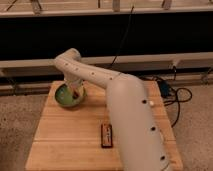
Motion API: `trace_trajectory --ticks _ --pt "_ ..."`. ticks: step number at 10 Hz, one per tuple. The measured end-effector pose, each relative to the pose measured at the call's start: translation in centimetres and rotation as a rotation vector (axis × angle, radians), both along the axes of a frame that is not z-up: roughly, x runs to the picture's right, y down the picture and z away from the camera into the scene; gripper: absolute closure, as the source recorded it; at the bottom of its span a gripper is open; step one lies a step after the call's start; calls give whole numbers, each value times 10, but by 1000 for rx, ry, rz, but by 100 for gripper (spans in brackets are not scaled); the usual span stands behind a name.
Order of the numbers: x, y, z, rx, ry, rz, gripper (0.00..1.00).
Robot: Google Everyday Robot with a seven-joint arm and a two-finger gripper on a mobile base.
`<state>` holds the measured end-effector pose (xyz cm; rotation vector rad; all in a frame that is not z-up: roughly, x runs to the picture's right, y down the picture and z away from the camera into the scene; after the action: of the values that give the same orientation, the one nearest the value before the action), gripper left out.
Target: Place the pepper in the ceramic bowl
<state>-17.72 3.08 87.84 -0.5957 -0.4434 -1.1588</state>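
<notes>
The green ceramic bowl (66,96) stands at the far left of the wooden table (70,140). My gripper (76,91) reaches down from the white arm (95,75) and hangs over the bowl's right half, just above its inside. A small reddish bit at the gripper's tip looks like the pepper (75,93); I cannot tell whether it is held or lying in the bowl. The arm hides the bowl's far right rim.
A dark rectangular bar with a red-brown centre (106,135) lies on the table near the front, next to the arm's thick lower part (137,130). Black cables (172,97) lie on the floor to the right. A dark shelf runs along the back.
</notes>
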Motion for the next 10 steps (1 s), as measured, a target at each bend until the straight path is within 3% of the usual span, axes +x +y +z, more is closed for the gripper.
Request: trace_trajectory --ticks 2,8,10 --pt "-17 -5 5 11 -23 3 90" --pt "-32 -19 25 65 -66 28 31" --pt "-35 -23 37 49 -84 48 22"
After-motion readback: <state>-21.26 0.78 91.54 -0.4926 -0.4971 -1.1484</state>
